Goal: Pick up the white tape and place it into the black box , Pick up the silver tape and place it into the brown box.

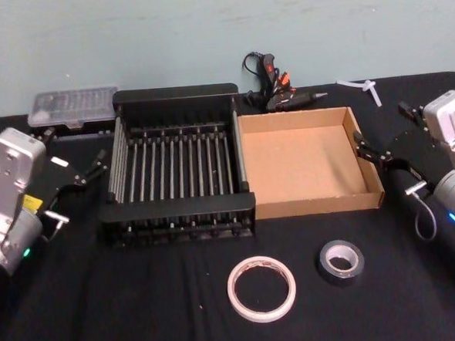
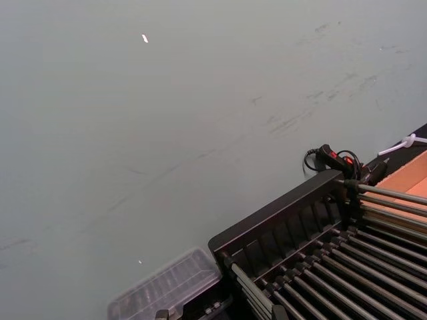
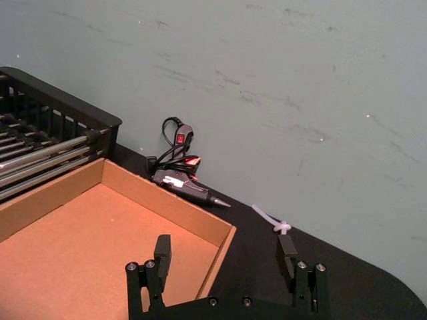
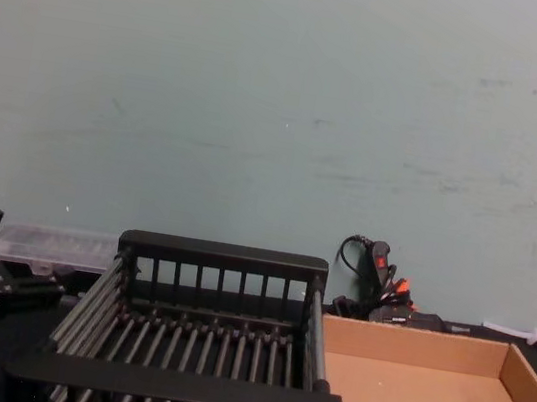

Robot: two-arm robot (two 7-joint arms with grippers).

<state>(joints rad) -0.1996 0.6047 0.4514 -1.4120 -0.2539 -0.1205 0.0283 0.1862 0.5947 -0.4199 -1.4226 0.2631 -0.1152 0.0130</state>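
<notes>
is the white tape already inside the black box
No, the white tape lies on the black tablecloth in front of the black box, beside the silver tape.

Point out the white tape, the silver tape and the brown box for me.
white tape [image 1: 262, 311], head view, on its front rim.
silver tape [image 1: 341, 270], head view, on its dark outer band.
brown box [image 1: 319, 204], head view, on its front wall.

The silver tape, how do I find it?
Find the brown box on the black table. Right in front of it lies the silver tape, a small, thick, dark grey roll. The white tape beside it is a wider, thinner ring.
</notes>
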